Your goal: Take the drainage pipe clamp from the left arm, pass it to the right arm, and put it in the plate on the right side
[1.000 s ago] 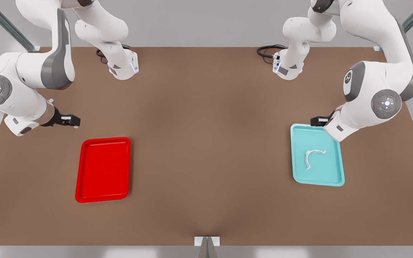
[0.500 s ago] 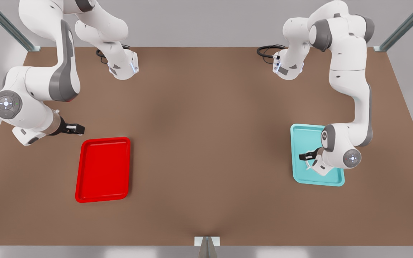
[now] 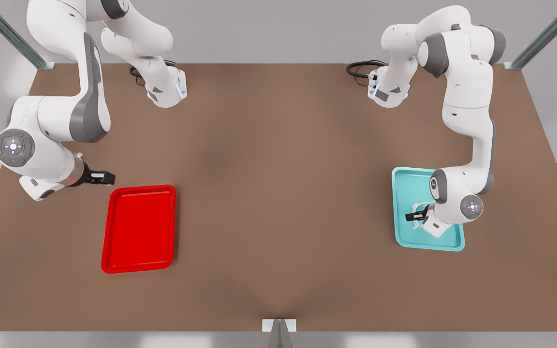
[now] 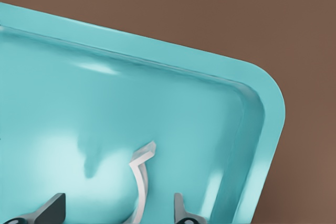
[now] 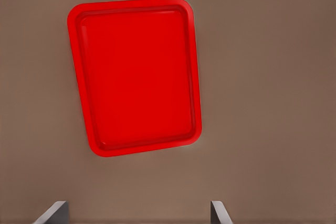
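The white C-shaped drainage pipe clamp lies flat in a teal tray at the front view's right. My left gripper is low over that tray and open, its dark fingertips standing on either side of the clamp strip without closing on it. In the front view the gripper hides most of the clamp. The red plate lies flat at the front view's left with nothing in it. My right gripper hovers open just beyond the plate's far left corner, and its wrist view looks down on the plate.
The brown table spreads between the two trays. Both arm bases and a black cable sit along the far edge. A small bracket marks the near edge.
The left arm swung down from the teal tray's far edge onto the clamp, then settled a little lower. The right arm drifted slightly toward the red plate.
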{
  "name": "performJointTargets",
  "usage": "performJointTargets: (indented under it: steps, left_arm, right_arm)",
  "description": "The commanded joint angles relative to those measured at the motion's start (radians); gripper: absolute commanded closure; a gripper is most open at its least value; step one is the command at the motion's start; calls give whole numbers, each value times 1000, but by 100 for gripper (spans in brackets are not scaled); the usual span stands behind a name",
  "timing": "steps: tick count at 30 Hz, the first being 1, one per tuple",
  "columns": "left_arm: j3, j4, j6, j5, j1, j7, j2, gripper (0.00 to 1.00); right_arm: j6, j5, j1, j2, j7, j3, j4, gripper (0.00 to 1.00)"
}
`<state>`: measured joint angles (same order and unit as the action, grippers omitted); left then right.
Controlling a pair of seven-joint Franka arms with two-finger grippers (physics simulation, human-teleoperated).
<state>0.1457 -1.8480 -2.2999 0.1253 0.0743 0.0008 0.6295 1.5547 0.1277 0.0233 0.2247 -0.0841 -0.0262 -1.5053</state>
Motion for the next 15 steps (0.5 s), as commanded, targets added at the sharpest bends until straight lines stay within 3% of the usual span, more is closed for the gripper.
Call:
performJointTargets:
  steps: [1,7,8,9,11,15]
  left_arm:
    - [0,-3,-61,11,-2,61,4,0]
    - [0,-13,-59,42,-2,2,4,0]
    - [0,-13,-59,42,1,2,7,9]
    - [0,-14,-58,42,2,2,9,25]
    - [-1,-14,-56,42,2,-1,9,38]
    - [0,-14,-47,43,2,-1,9,44]
  right_arm:
    - [-2,0,0,-1,-6,0,0,0]
    - [-2,0,0,2,-6,0,-1,0]
    - [-2,0,-2,2,-6,0,-1,0]
    - [-2,0,-2,2,-6,0,-1,0]
    - [-1,0,-2,2,-6,0,-1,0]
    - [-1,0,-2,7,-6,0,0,0]
